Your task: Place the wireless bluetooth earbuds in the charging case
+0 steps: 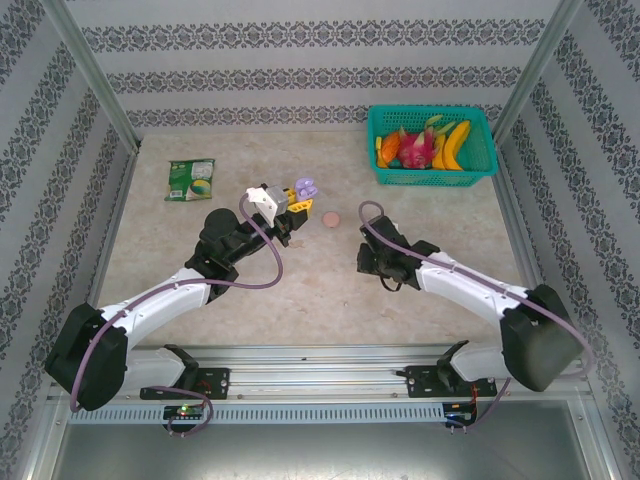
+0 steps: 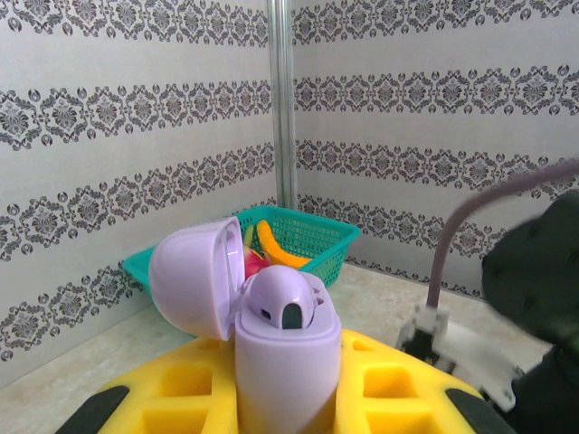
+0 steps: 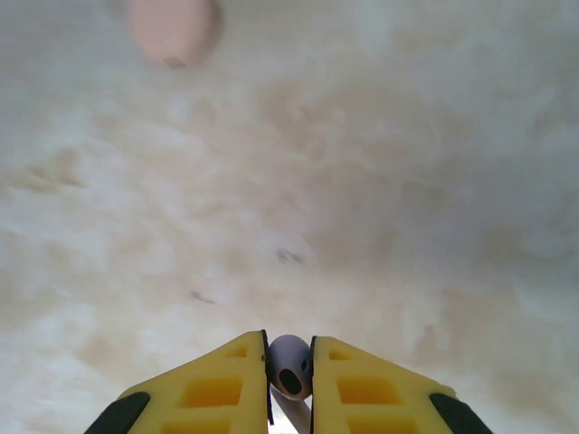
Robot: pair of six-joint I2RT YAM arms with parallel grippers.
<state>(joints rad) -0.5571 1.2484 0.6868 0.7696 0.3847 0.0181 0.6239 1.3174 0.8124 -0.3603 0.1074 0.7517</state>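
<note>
Earbud in pale purple (image 3: 289, 366) sat pinched between the yellow fingers (image 3: 213, 391) of the right gripper (image 3: 289, 338). The two jaws were drawn in tight against its sides and its dark spot faced the wrist camera. That gripper hung low over the bare tabletop (image 3: 362, 199), near the middle and a little toward the right edge, and the earbud was clear of the surface. In the overhead view the right arm (image 1: 450, 280) reached in from the near right corner, its wrist bent down over that spot.

The left gripper (image 2: 285, 362) was clamped on the purple charging case (image 2: 288, 362) and held it upright between its own yellow fingers (image 2: 190, 384). The case was raised above the tabletop, left of the middle and toward the far edge (image 1: 303, 189). Its lid (image 2: 190, 280) stood swung open to the left. A second purple earbud (image 2: 288, 303) sat in the open body with a dark oval showing on it.

A round pink case (image 1: 329, 217) lay flat on the tabletop just right of the held case. It was apart from both grippers and showed as a blurred pink shape at the top of the right wrist view (image 3: 172, 27).

A green basket (image 1: 480, 165) of fruit (image 1: 445, 145) stood at the far right corner. A green packet (image 1: 190, 180) lay toward the far left corner, well apart from the arms.
</note>
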